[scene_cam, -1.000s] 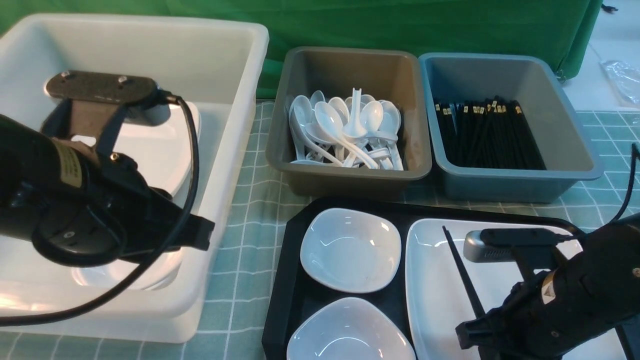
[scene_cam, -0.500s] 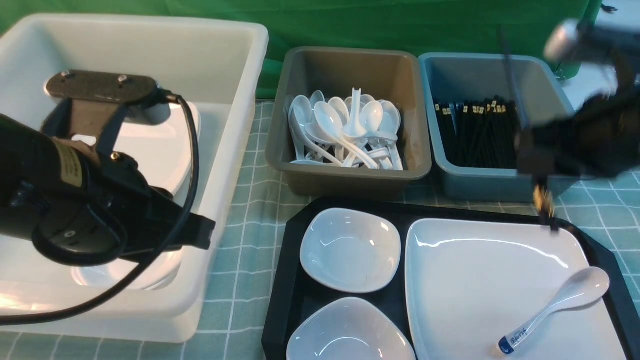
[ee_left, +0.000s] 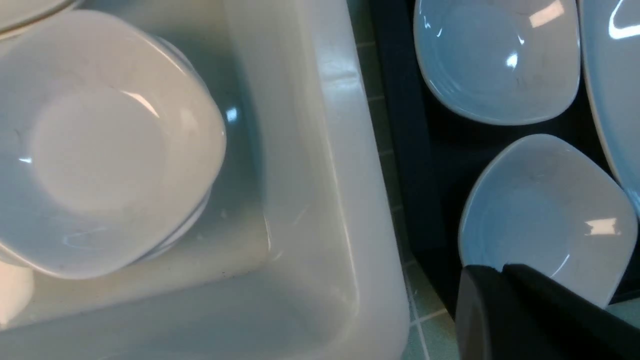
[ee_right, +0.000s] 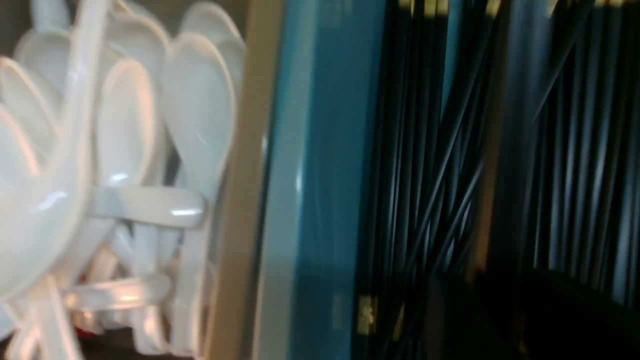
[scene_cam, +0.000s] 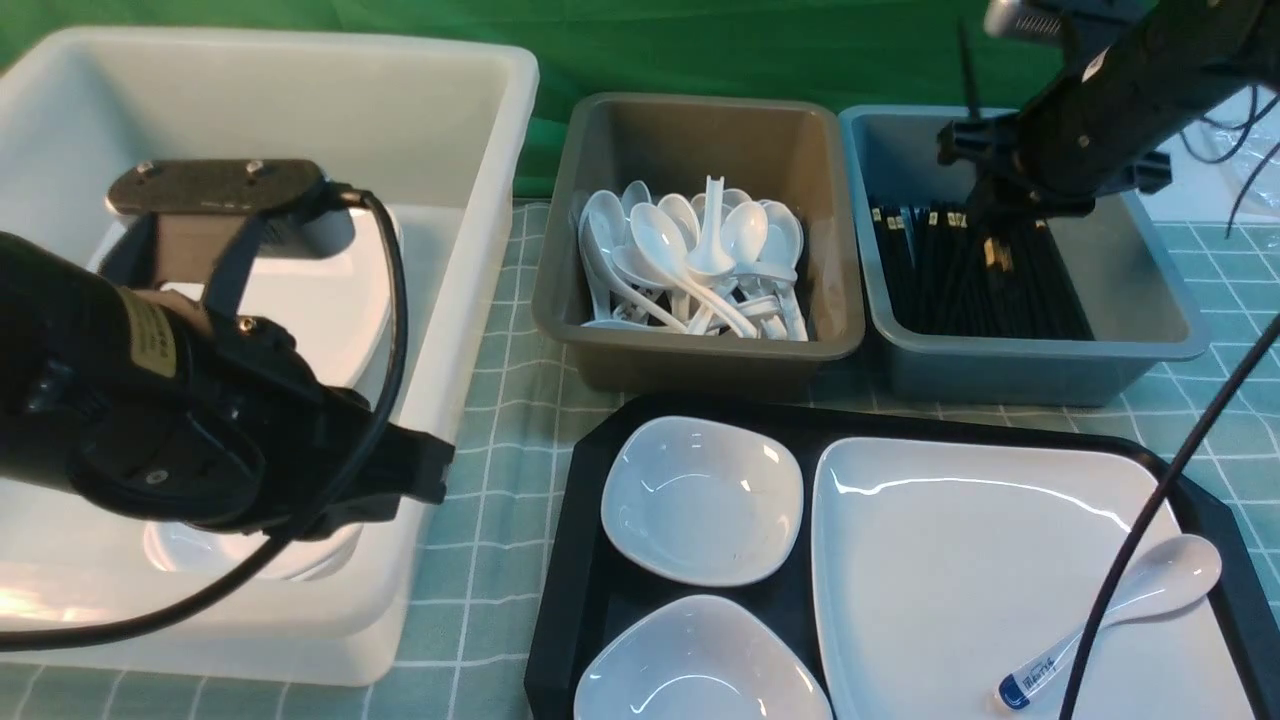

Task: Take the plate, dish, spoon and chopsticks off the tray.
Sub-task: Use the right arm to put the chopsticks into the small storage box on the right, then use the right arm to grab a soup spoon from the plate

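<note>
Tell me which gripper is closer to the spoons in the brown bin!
The right one. The right gripper is over the blue bin, right beside the brown bin. The left gripper is farther off, by the white bin's rim.

White plate [scene_cam: 960,560], two dishes [scene_cam: 700,510] on black tray [scene_cam: 575,560]
Spoon [scene_cam: 1150,590] lies slanted on the plate; black chopsticks [scene_cam: 968,75] are steep at blue bin [scene_cam: 1040,348].

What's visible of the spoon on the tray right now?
The spoon is glossy white, plastic-looking, with a deep oval bowl and slim handle ending in a small blue-and-white label. It lies across the right side of the large white plate, handle end toward the camera, bowl over the plate's far right edge. A black cable crosses in front, hiding part of the handle. No gripper touches it.
</note>
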